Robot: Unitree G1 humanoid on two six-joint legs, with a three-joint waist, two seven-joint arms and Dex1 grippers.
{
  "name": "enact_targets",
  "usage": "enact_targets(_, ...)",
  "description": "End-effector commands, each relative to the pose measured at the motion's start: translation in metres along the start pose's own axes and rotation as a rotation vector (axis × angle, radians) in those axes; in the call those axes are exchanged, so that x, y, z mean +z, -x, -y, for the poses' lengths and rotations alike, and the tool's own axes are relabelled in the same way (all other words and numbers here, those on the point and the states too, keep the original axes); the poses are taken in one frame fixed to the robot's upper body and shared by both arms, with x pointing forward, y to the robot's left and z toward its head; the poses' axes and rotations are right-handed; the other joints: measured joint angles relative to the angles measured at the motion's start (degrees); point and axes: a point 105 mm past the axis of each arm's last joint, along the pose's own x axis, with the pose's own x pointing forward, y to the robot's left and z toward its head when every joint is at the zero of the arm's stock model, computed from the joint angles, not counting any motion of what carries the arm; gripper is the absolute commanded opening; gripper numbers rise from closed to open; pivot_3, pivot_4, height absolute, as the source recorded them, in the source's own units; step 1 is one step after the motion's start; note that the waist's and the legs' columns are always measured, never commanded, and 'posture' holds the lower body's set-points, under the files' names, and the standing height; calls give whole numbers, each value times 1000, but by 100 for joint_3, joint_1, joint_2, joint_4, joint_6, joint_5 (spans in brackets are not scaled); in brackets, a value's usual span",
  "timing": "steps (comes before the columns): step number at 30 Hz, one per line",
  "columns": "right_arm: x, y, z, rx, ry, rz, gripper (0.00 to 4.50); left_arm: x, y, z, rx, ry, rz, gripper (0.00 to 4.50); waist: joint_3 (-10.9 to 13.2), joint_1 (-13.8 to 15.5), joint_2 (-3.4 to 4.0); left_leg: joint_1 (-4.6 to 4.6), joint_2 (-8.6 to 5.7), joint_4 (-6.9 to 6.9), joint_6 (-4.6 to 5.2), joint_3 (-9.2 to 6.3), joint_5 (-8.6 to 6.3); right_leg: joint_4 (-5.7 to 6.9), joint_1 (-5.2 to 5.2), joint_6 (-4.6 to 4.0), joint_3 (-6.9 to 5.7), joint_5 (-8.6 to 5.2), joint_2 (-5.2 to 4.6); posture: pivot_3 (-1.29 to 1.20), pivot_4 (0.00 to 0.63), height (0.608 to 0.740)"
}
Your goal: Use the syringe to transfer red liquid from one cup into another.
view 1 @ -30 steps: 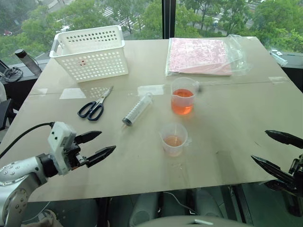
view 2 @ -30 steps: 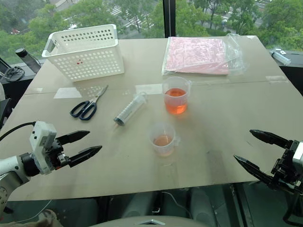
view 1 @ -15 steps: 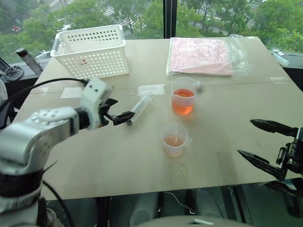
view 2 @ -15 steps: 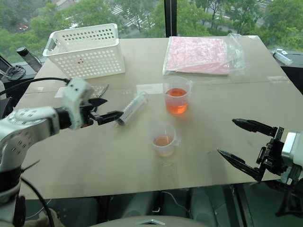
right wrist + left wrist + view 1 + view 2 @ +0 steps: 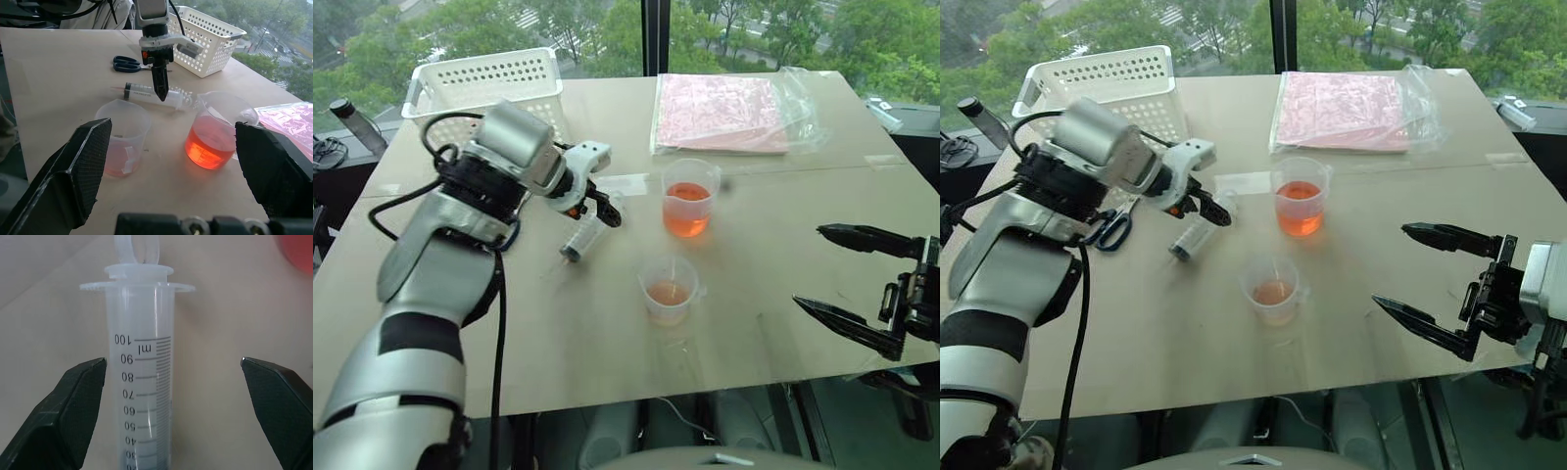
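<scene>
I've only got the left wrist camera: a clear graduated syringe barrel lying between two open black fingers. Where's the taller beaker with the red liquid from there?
Observer: The tall clear plastic beaker with the red liquid stands upright on the table, to the robot's right of the large clear plastic syringe and apart from it.
Operator: And the receiving cup?
Observer: The shorter, squat clear plastic cup sits nearer the robot than the beaker, with a little orange-red liquid in it.
Operator: Is the other arm in the way?
Observer: No. The right gripper hangs open and empty at the table's right side.
</scene>
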Motion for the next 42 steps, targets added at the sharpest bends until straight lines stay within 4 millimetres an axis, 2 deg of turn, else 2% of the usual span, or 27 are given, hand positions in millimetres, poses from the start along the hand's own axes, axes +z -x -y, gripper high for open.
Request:
enact_targets(1, 8, -2, -5, -5, 14, 9, 4318, 11, 4, -12, 51, -18, 24, 4495, 0, 3, -1, -6, 0, 2, 0, -2, 0, -1, -4, 0, -1, 0, -3, 0, 150, 740)
enact_targets(5, 5, -1, -11, -21, 6, -8, 4318, 11, -5, -15, 47, -44, 2, 4495, 1, 3, -2, -71, 0, 40, 2, -7, -1, 13, -55, 2, -7, 2, -5, 0, 150, 740)
enact_targets(8, 6, 1, -13, -37, 12, -15, 4500, 6, -12, -16, 36, -50, -27, 3712, 2, 4, -5, -78, 0, 53, 10, -8, -6, 13, -54, 3, -11, 2, -5, 0, 150, 740)
enact_targets(13, 5, 2, -14, -45, 17, -21, 4500, 5, -10, -16, 8, -42, -29, 1698, 2, 3, -5, -77, -1, 69, 19, -6, -11, 21, -52, 11, -10, 7, 1, 0, 150, 740)
enact_targets(14, 4, 2, -13, -46, 16, -22, 4500, 6, -8, -17, 7, -38, -25, 1446, 2, 2, -5, -77, -1, 70, 26, -6, -15, 22, -52, 11, -9, 7, 1, 0, 150, 740)
enact_targets(18, 1, 2, -12, -51, 15, -26, 4500, 7, 6, -21, -22, 14, 9, 1412, 5, -12, -9, -77, -1, 71, 32, -7, -18, 24, -53, 11, -9, 7, 1, 0, 150, 740)
enact_targets(20, -2, 2, -10, -50, 17, -30, 4500, 17, 25, -16, -105, 65, 99, 1412, 8, -14, -13, -77, 0, 70, 24, -6, -14, 24, -53, 11, -8, 7, 1, 0, 150, 740)
enact_targets(22, -3, 2, -8, -52, 18, -30, 4500, 31, 52, -8, -198, 62, 230, 1412, 12, -14, -18, -82, 3, 72, 22, -7, -13, 26, -59, 11, -8, 7, -4, 0, 150, 740)
enact_targets(25, -5, 1, -2, -55, 24, -29, 4500, 56, 92, 12, -301, -116, 520, 1412, 14, -12, -20, -83, 4, 72, 21, -6, -12, 26, -60, 11, -7, 7, -10, 0, 150, 740)
enact_targets(26, -6, 1, -1, -59, 25, -25, 4500, 68, 117, 34, -477, -165, 699, 1412, 9, 5, -12, -83, 4, 73, 20, -7, -12, 26, -60, 11, -8, 7, -17, 0, 150, 740)
enact_targets(28, -7, 0, 2, -67, 26, -23, 4500, 75, 151, 54, -670, -215, 924, 1412, 9, 54, -12, -80, 2, 74, 19, -10, -11, 23, -56, 11, -13, 7, -29, 0, 150, 740)
enact_targets(30, -6, 0, 3, -71, 34, -26, 4500, 81, 162, 62, -700, -222, 1043, 1412, 9, 73, -12, -82, 2, 84, 18, -18, -11, 22, -51, 11, -22, 8, -30, 0, 150, 740)
enact_targets(31, -6, 0, 6, -93, 33, -27, 4500, 85, 167, 68, -709, -253, 1155, 1412, 8, 67, -11, -82, 1, 89, 18, -19, -11, 23, -50, 11, -22, 8, -30, 0, 150, 740)
enact_targets(33, -3, 1, 13, -139, 48, -20, 4500, 88, 168, 77, -669, -339, 1298, 1412, 5, 56, -7, -71, -1, 90, 18, -15, -11, 27, -42, 13, -19, 9, -30, 0, 150, 740)
enact_targets(35, -3, 0, 20, -189, 47, -34, 4500, 88, 169, 82, -721, -324, 1346, 1412, 6, 37, -7, -62, -1, 90, 15, -14, -9, 31, -36, 12, -18, 10, -30, 0, 150, 740)
enact_targets(38, 3, -5, 32, -277, 22, -12, 4500, 89, 151, 101, -790, -412, 1399, 1412, 6, 2, -7, -58, -2, 93, 10, -12, -6, 46, -37, 12, -16, 10, -27, 0, 150, 740)
enact_targets(42, 5, -13, 46, -388, 29, -53, 4500, 89, 119, 111, -721, -533, 1445, 1412, 4, 2, -4, -55, -3, 93, 9, -7, -5, 48, -37, 11, -13, 10, -27, 0, 150, 740)
